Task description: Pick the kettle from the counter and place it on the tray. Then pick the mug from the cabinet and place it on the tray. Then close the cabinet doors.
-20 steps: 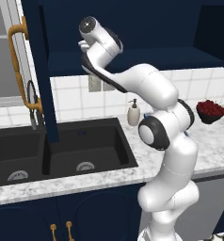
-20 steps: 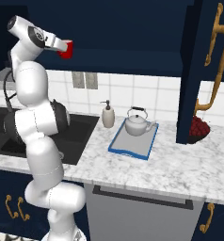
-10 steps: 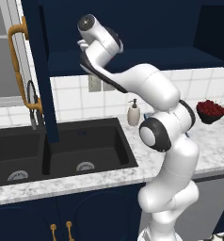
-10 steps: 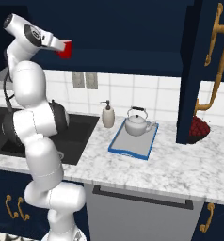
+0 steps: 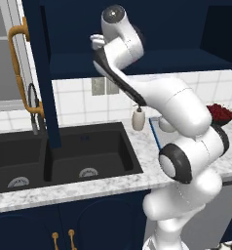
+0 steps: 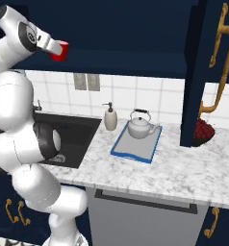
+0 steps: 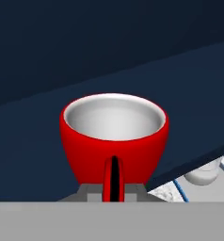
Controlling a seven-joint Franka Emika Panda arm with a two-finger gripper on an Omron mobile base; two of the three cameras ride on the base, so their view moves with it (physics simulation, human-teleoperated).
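Our claw [image 6: 55, 52] clenched on the small red mug [image 6: 60, 51] by its handle, up inside the dark navy cabinet [image 6: 135, 33], squat silvery-white kettle [image 6: 139, 126] on the blue-rimmed tray [image 6: 135, 148], on the marble table [image 6: 184, 168]

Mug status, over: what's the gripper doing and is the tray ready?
Gripper shut on the mug, up at the cabinet. Kettle sits on the tray; tray's near end is bare. Cabinet doors open.

You see the kettle [image 6: 139, 126] sitting on the tray [image 6: 135, 152], which lies on the counter [image 6: 184, 168] right of the soap dispenser [image 6: 110, 117] and the sink [image 6: 68, 137]. The mug [image 6: 60, 51] is up at the cabinet [image 6: 116, 33], handle between the fingers [image 7: 89, 192].
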